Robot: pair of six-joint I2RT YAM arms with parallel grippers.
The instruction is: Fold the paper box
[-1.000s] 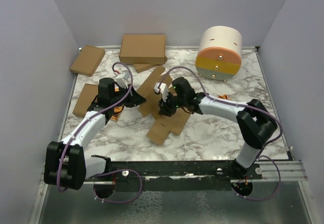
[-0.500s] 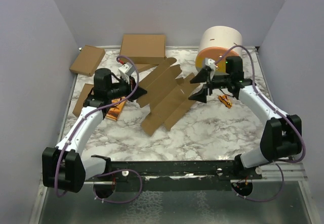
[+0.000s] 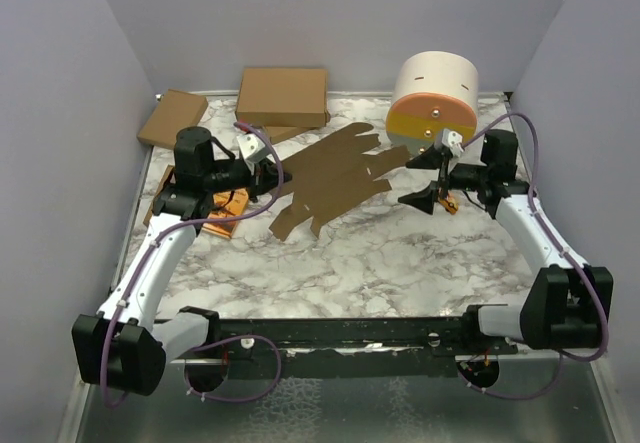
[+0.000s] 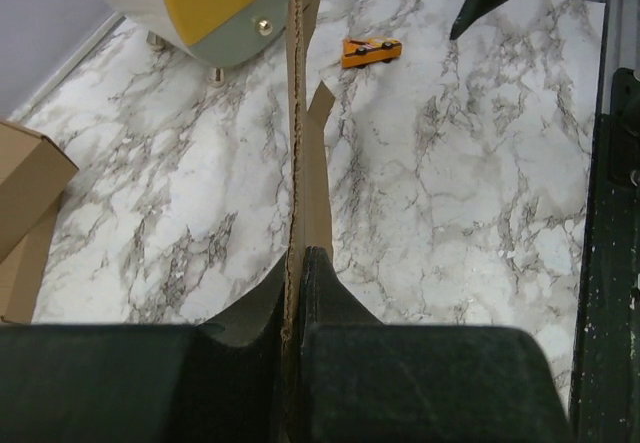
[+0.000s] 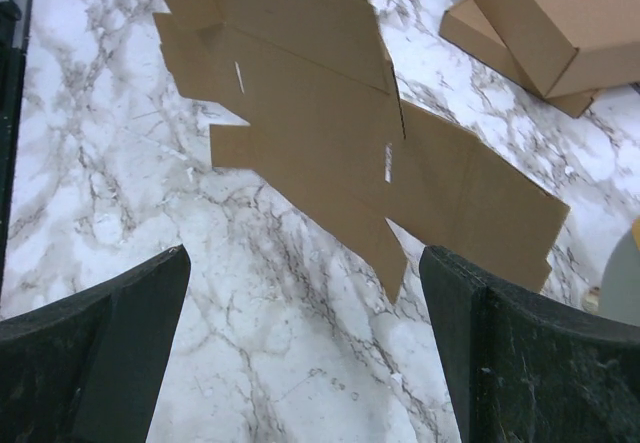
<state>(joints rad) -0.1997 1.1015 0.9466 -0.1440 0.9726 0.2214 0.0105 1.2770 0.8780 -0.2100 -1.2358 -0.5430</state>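
Left jaws are clamped on the left edge of the paper box (image 3: 330, 175), holding the sheet steeply tilted over mid-surface (image 3: 400, 263). Right jaws gape wide just off its far end. I'd grab that free flap squarely before creasing.

Count:
- one round drawer unit (image 3: 433, 103)
- four other cartons (image 3: 282, 96)
- one booklet (image 3: 228, 208)
- one toy car (image 4: 370, 51)

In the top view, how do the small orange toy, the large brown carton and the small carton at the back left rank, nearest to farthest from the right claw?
From the right claw:
1. small orange toy, close by, on the table's right side.
2. large brown carton, at the back, left of centre.
3. small carton, back left corner.
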